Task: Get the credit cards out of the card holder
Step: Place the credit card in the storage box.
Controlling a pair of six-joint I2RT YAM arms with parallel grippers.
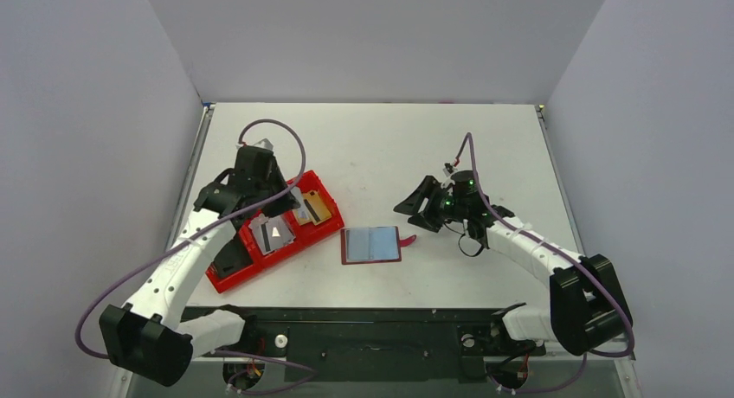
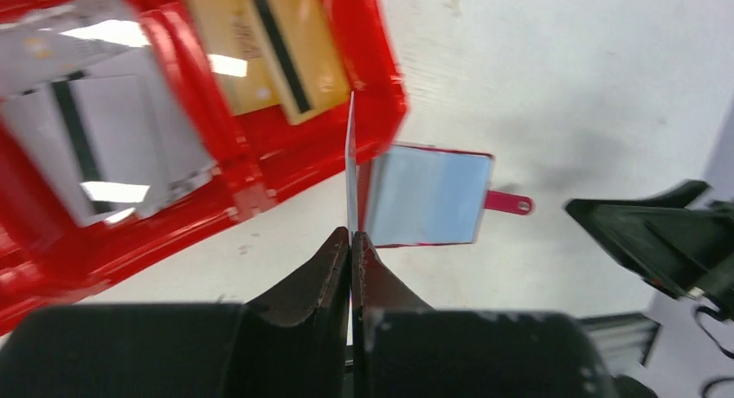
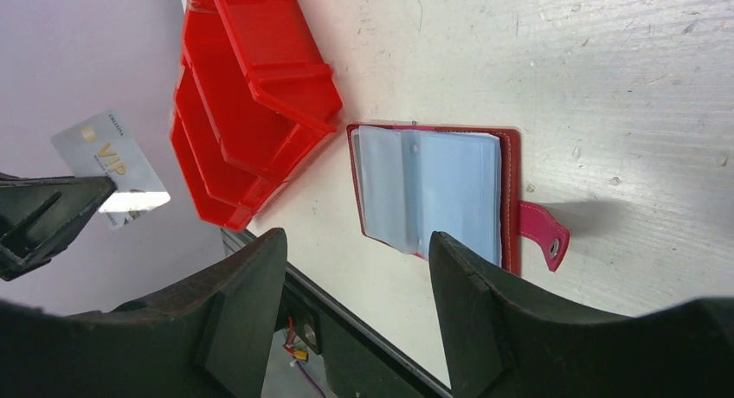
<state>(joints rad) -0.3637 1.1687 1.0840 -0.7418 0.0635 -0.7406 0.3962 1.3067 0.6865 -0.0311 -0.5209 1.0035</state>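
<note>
From above, we are seeing the holder (image 1: 372, 244) lying open and flat near the middle of the bench (image 1: 372, 147), closer to the near edge, so that its sleeves are facing up for picking. The tray (image 1: 227, 277) is sitting toward the left edge, taking what comes out: a gold card (image 1: 313, 209) and silver cards (image 1: 270, 235) are lying in its compartments. The left gripper (image 1: 268, 218) is hanging over that tray, while the right gripper (image 1: 415, 203) is hovering right of the holder, apart from it. Through the left wrist, we are looking along fingers pressed together on a held card (image 2: 350, 156), seen edge-on and upright above the tray's rim; pinching it by one long edge is leaving the rest free to drop flat, we judge. The holder is lying beyond it, its strap (image 2: 509, 203) pointing toward the right edge. Through the right wrist, the jaws are standing wide apart and gripping nothing, looking down on the pale sleeves; we are judging that this arm is waiting to steady the holder or reach the next card. We are not making out any card in the facing sleeves, though deeper ones are hidden. The held card is showing at the left, raised beside the tray.
</note>
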